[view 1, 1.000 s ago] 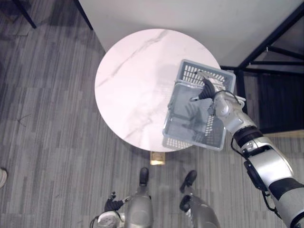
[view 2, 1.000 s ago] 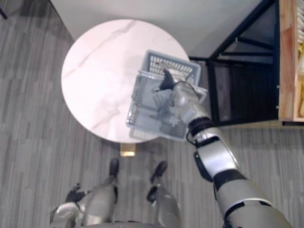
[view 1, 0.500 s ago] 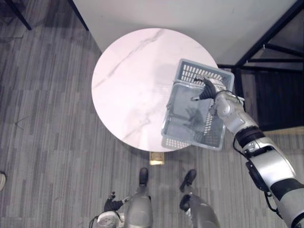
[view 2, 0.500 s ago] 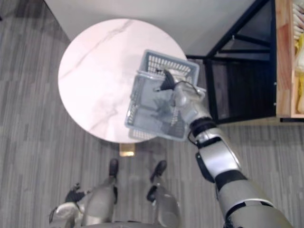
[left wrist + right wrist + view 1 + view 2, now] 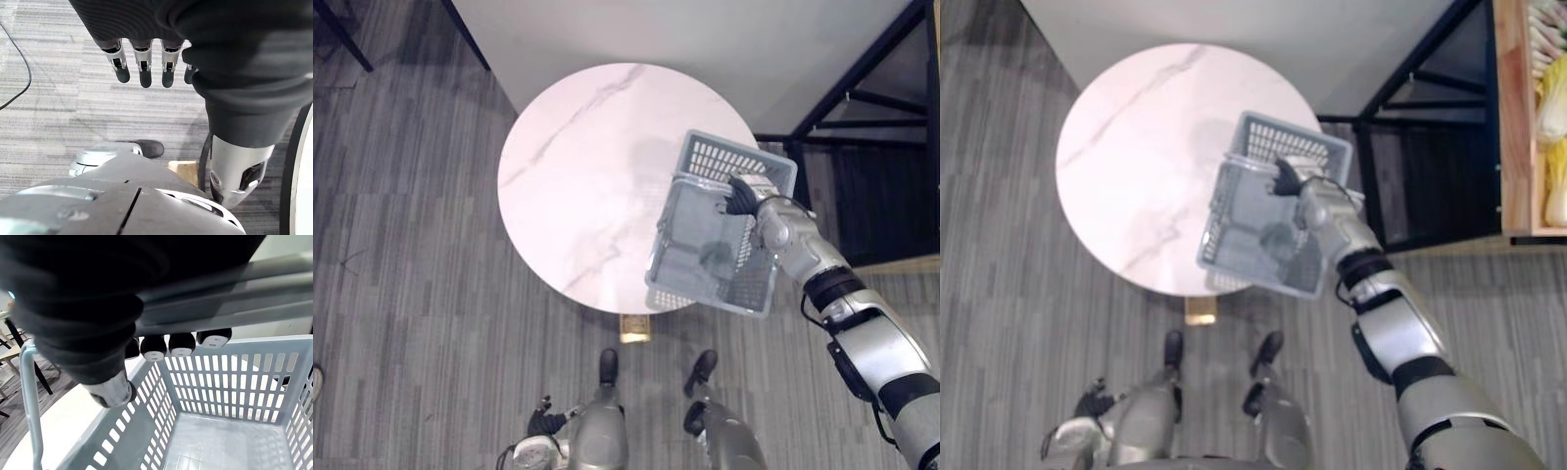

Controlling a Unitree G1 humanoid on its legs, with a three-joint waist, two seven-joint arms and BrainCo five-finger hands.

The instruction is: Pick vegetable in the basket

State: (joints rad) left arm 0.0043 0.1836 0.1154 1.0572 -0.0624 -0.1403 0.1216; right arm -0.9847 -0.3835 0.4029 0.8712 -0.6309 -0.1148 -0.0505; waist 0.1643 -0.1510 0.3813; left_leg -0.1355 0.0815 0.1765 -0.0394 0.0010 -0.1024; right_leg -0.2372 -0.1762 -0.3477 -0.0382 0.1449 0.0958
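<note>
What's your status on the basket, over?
Right hand shut on the handle of the basket; left hand open, low over the floor. Basket empty, at round table right edge. Vegetables on wooden shelf farther right.

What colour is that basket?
The basket is pale blue-grey, with slotted walls; the right wrist view shows it best.

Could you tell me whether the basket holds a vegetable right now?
No, the right wrist view shows the basket with a bare floor, while the right hand curls round its handle.
</note>
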